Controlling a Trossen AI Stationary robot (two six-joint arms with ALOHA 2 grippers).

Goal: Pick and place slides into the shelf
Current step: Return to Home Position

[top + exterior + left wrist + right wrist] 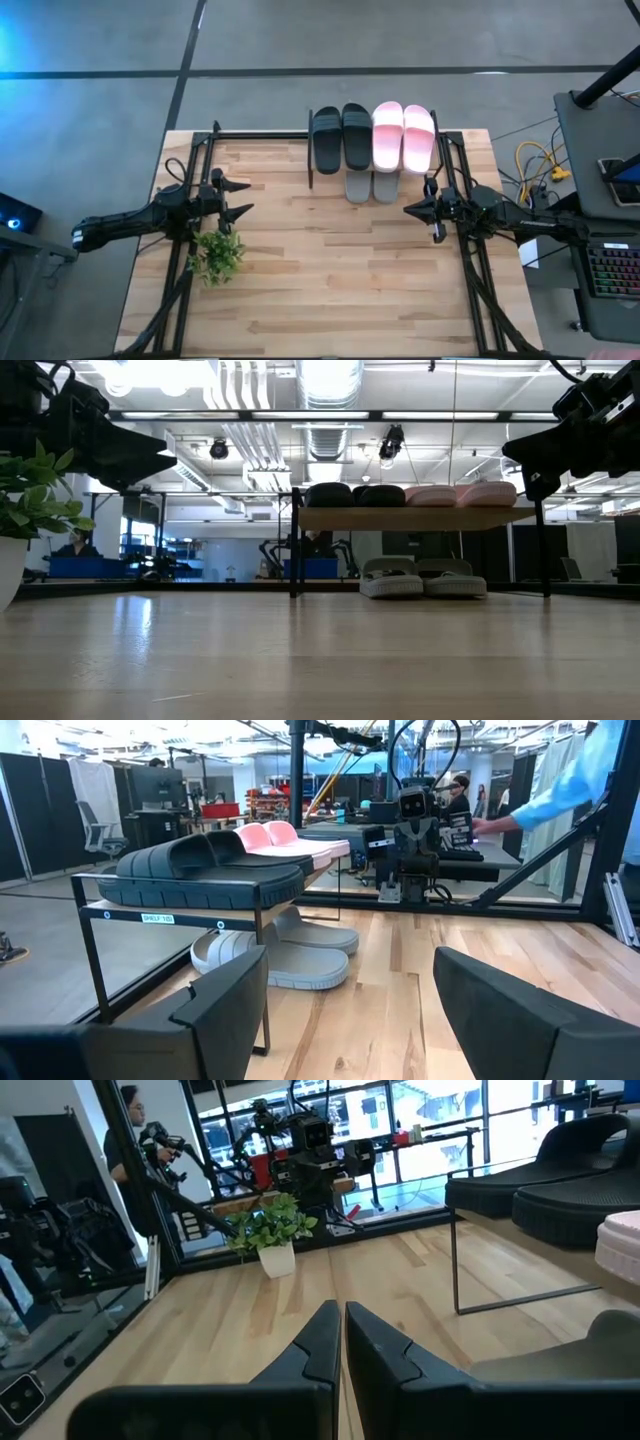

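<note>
The shelf (420, 518) stands at the table's far edge, in the middle. On its top board lie the black slides (341, 138) and, to their right, the pale pink slides (403, 136), soles down. The grey slides (371, 185) lie under the board, with their ends sticking out toward the near edge; the left wrist view shows them as the grey pair (290, 955). My left gripper (243, 197) hovers open, left of the shelf and above the table. My right gripper (408, 209) hovers shut on nothing, right of the shelf and near the grey slides' level.
A small potted plant (217, 256) stands on the table near my left arm, toward the near edge. Black arm frames run along both table sides. Bare wood lies between the grippers and in front of the shelf. A person's sleeve (560, 790) shows beyond the table's right side.
</note>
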